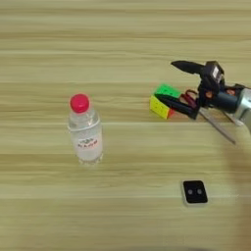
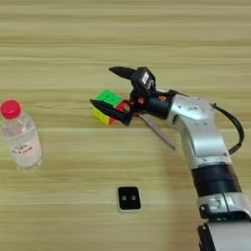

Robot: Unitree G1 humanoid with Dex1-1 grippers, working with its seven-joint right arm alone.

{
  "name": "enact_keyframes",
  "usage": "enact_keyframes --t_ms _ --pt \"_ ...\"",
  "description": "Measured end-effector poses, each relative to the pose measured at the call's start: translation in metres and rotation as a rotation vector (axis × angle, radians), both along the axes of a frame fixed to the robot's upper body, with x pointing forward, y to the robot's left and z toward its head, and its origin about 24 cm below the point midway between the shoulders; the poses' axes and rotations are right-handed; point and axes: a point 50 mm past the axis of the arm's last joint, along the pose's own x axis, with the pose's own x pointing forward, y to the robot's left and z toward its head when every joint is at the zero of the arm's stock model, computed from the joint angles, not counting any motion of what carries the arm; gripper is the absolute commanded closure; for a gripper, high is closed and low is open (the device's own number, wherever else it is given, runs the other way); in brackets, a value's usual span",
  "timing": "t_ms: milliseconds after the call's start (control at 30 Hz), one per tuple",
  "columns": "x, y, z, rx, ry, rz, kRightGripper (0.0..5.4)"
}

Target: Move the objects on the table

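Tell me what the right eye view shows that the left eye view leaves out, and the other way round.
Only the right eye view shows the silver forearm down to the bottom edge, with its black cable. The left eye view adds only more bare table left of the bottle. Both show the bottle, puzzle cube, scissors, small black device and the open hand.

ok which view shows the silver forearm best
The right eye view: the silver forearm runs whole from the bottom edge up to the black two-fingered end effector. The left eye view catches only its tip at the right edge.
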Motion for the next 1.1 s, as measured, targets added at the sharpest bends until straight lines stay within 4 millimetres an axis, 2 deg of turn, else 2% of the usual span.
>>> enact_keyframes --t_ms 100,233,533,600,800,1067,1100 --pt "-0.020 -0.009 -0.004 -0.038 0.046 0.106 0.03" --pt "-0.037 -0.017 -0.005 -0.081 0.080 0.189 0.03" --pt "-0.061 -0.030 -0.014 -0.177 0.189 0.316 0.03" --pt "-0.069 -0.032 -0.023 -0.243 0.241 0.357 0.03" --pt "-0.080 -0.036 -0.035 -0.385 0.264 0.423 0.03" --pt "-0.085 -0.029 -0.055 -0.520 0.249 0.449 0.03" --pt "-0.086 -0.026 -0.060 -0.533 0.245 0.457 0.19"
